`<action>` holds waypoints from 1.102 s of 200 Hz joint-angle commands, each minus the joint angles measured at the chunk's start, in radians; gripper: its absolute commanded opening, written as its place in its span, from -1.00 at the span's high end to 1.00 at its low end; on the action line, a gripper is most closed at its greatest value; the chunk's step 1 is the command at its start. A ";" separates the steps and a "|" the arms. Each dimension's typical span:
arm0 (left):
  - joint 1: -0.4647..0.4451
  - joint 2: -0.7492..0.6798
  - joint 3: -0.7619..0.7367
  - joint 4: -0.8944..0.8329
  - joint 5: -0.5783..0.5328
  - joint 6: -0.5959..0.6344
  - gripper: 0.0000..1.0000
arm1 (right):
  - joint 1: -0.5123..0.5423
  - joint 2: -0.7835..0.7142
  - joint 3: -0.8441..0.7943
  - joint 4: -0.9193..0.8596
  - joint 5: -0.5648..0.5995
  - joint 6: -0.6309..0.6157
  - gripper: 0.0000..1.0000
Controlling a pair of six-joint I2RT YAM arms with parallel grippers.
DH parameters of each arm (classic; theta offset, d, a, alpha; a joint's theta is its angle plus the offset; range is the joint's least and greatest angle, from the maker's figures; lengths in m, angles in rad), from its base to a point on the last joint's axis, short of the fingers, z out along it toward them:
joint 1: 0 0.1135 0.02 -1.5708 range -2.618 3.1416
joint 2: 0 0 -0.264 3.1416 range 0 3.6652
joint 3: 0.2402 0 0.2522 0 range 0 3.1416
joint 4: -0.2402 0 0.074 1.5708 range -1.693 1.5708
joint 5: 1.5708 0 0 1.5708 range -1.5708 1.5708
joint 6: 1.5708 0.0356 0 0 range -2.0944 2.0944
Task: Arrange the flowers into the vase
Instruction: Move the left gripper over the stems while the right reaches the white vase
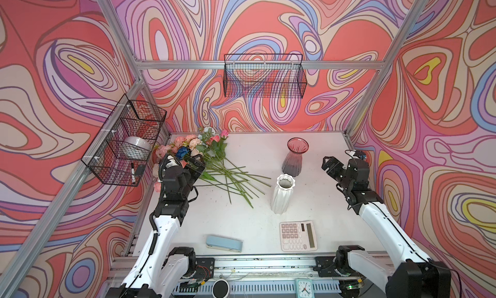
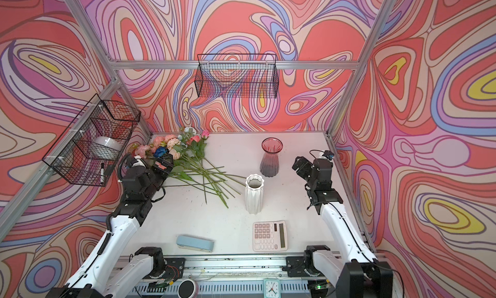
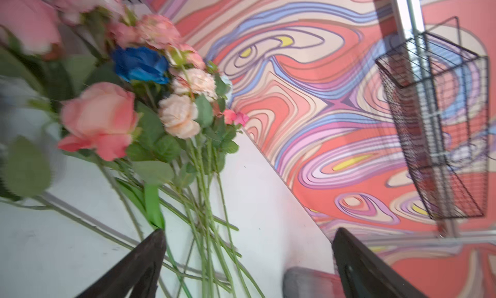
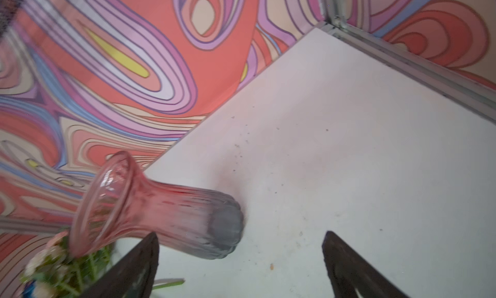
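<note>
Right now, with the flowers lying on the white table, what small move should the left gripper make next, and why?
Probably lower the left gripper onto the green stems of the pink, peach and blue artificial flowers and close on one. Its jaws stand open and empty over the pile; the white ribbed ceramic vase stands upright and empty nearby.

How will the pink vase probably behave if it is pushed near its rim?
The pink vase stands tall, its mouth wider than its base, so a high push would probably tip it. It looks like ribbed glass: likely fragile and rather slippery to grip.
</note>
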 commanded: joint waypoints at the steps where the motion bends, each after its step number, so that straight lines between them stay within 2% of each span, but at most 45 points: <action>1: -0.048 -0.008 0.070 -0.079 0.238 0.021 -0.89 | 0.015 -0.108 -0.009 -0.050 -0.244 -0.035 -0.97; 29: -0.226 -0.058 0.063 -0.143 0.201 0.094 -0.91 | 0.065 -0.215 0.019 -0.117 -0.396 -0.082 -0.96; 50: -0.330 -0.067 0.064 -0.193 0.154 0.132 -0.92 | 0.168 -0.224 0.075 -0.198 -0.413 -0.125 -0.96; 76: -0.403 -0.070 0.045 -0.216 0.135 0.156 -0.94 | 0.360 -0.195 0.120 -0.264 -0.288 -0.178 -0.96; 110: -0.409 -0.073 0.018 -0.252 0.159 0.167 -0.93 | 0.590 -0.123 0.147 -0.278 -0.081 -0.219 -0.96; 132: -0.409 -0.079 -0.003 -0.249 0.165 0.167 -0.92 | 0.711 -0.065 0.166 -0.295 0.099 -0.245 -0.96; 168: -0.409 -0.086 -0.007 -0.253 0.172 0.184 -0.91 | 0.828 0.023 0.185 -0.291 0.275 -0.271 -0.96; 208: -0.409 -0.079 -0.004 -0.270 0.166 0.189 -0.91 | 0.881 0.100 0.192 -0.249 0.372 -0.283 -0.96; 220: -0.409 -0.078 -0.002 -0.276 0.165 0.193 -0.90 | 0.883 0.111 0.192 -0.239 0.373 -0.286 -0.87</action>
